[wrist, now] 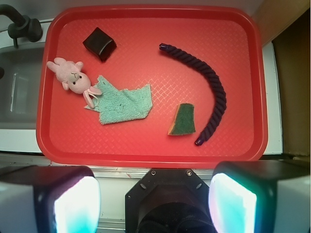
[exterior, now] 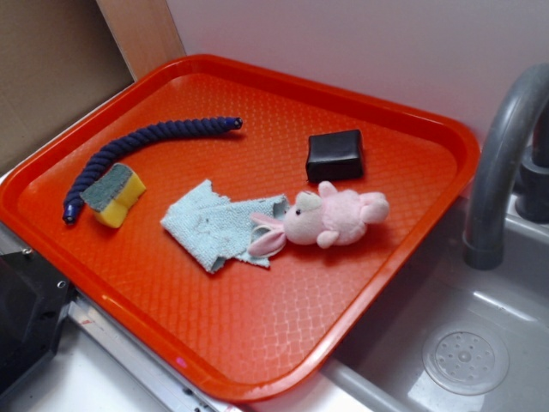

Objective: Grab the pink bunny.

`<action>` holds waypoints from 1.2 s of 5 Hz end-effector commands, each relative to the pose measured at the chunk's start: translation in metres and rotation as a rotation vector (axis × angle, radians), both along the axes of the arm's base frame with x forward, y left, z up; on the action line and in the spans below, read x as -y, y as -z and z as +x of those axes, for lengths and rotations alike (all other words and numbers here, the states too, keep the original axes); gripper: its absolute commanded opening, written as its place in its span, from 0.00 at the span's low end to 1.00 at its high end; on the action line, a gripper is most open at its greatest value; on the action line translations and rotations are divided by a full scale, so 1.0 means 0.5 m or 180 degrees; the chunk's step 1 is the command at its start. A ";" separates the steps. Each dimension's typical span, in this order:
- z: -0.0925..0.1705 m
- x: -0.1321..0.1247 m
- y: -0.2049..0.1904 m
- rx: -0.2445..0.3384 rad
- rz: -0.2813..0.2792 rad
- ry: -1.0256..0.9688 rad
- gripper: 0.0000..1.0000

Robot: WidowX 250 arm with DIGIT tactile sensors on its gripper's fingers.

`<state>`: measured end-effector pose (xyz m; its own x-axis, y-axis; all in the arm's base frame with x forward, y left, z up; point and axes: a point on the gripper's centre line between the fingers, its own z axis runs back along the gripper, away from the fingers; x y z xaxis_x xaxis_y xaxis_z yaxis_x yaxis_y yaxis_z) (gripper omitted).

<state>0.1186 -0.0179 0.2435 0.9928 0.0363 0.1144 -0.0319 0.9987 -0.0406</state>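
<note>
The gripper hangs well back from the work, its two pads spread wide at the bottom corners of the wrist view with nothing between them; it holds nothing and hovers off the near edge of the orange tray.

The tray fills most of both views, resting partly over a grey sink with its faucet at one side. On it, the longest thing is a dark blue twisted rope, curved along the side away from the sink. Next comes a light blue rag, crumpled flat near the middle. A black block sits toward the far rim, and a yellow sponge with a green scouring face lies just beside the rope's end.

The pink bunny lies on its side near the sink edge of the tray, its ears touching or overlapping the rag's corner. In the wrist view it lies ahead and to the left, with its long axis diagonal. The reach will probably have to travel forward and leftward, then turn the jaws to close across the body.
</note>
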 end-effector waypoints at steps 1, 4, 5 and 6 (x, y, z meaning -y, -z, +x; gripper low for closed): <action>0.000 0.000 0.000 0.0000 0.0000 0.0000 1.00; 0.129 0.129 0.121 0.0666 0.0006 0.1737 1.00; 0.172 0.192 0.178 0.0680 0.0029 0.2094 1.00; 0.209 0.263 0.224 0.0679 -0.0049 0.2368 1.00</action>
<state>0.2227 -0.1389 0.1152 0.7396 -0.6245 0.2509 0.6446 0.7645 0.0026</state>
